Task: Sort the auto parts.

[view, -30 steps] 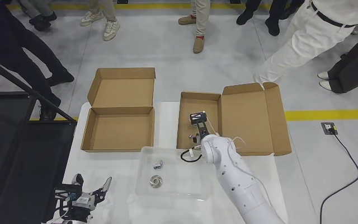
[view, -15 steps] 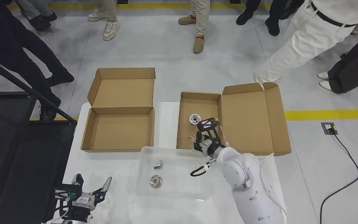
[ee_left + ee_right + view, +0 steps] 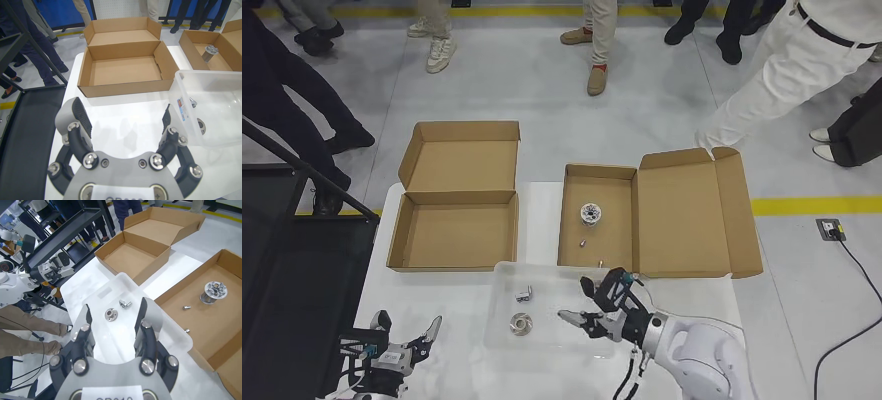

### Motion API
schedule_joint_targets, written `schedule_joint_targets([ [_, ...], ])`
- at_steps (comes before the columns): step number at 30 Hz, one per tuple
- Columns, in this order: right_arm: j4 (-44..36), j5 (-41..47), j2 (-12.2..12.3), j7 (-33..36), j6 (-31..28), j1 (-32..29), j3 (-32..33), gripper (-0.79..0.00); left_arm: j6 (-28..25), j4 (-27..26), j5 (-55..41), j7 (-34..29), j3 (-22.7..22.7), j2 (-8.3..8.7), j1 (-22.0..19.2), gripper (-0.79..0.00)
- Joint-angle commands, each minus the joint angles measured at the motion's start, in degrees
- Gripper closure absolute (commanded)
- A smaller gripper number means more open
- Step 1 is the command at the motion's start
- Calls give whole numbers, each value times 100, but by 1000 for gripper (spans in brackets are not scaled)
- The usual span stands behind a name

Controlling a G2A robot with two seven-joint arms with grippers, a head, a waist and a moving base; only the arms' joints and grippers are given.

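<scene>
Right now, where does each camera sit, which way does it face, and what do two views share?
Top view: above the arms, looking down on the table and clear bin; right gripper over the bin, left gripper by the table's left edge.
Left wrist view: behind the open left gripper, facing the empty left box.
Right wrist view: behind the open right gripper above the bin, facing left across it.
Shared: both wrist views show flange and hub.
</scene>
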Motion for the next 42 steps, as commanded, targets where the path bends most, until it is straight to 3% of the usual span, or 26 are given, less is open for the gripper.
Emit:
schedule_joint_targets([
  [1,9,0,-2,-5,9,7,0,-785,0,0,0,0,0,0,0,-785],
  [7,9,0,-2,-5,9,7,0,-785,0,0,0,0,0,0,0,-785],
  [11,-10,-48,28,-343,-68,-156,-11,-785,-454,-190,419,-56,-27,40,-105,-785],
  [18,-559,-925,136,-1467,-611,-711,-169,-785,-2107,-674,500,-589,-266,163,-441,-785],
  [24,-911,-1712,264,-2456,-1585,-1012,-326,-785,-3783,-1057,596,-1524,-484,325,-1139,-785],
  [28,-1173,-2318,335,-3103,-1630,-1242,-343,-785,-4799,-1026,605,-2196,-337,426,-1737,-785],
  [32,-1166,-2664,392,-3398,-1400,-1468,-296,-785,-5098,-773,521,-2726,70,469,-2388,-785],
  [42,-1166,-2664,392,-3398,-1400,-1468,-296,-785,-5043,-753,484,-2757,105,466,-2427,-785],
])
